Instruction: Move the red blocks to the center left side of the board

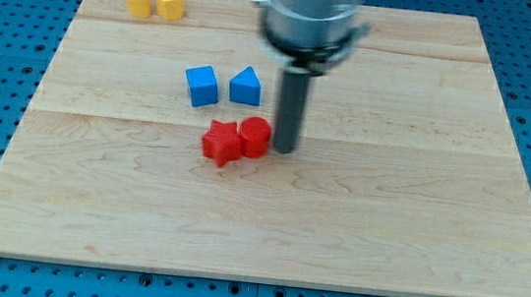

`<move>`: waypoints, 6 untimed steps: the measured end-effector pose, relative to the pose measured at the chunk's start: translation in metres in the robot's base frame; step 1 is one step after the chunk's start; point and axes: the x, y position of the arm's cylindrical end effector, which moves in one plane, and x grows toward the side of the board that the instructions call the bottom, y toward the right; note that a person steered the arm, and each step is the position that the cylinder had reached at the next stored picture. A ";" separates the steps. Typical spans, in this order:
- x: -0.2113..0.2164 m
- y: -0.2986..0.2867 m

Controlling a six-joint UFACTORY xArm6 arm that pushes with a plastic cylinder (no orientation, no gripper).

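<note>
Standing just right of the red cylinder, my tip, a bare rod without jaws, has both reds, including the red star block, leftward near the board's centre.

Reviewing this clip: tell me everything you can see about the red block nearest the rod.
The red cylinder-like block looks like matte painted wood or plastic, standing upright near the middle of the pale wooden board. On the view's left it touches, or nearly touches, the red star-shaped block. My tip sits right against its side on the view's right. The blue blocks lie apart, toward the view's top.
</note>
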 end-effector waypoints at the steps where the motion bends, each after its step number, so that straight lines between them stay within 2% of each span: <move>1: 0.021 -0.082; 2: 0.022 -0.143; 3: 0.020 -0.147; 4: -0.001 -0.191; 5: 0.046 -0.168; 6: 0.086 -0.054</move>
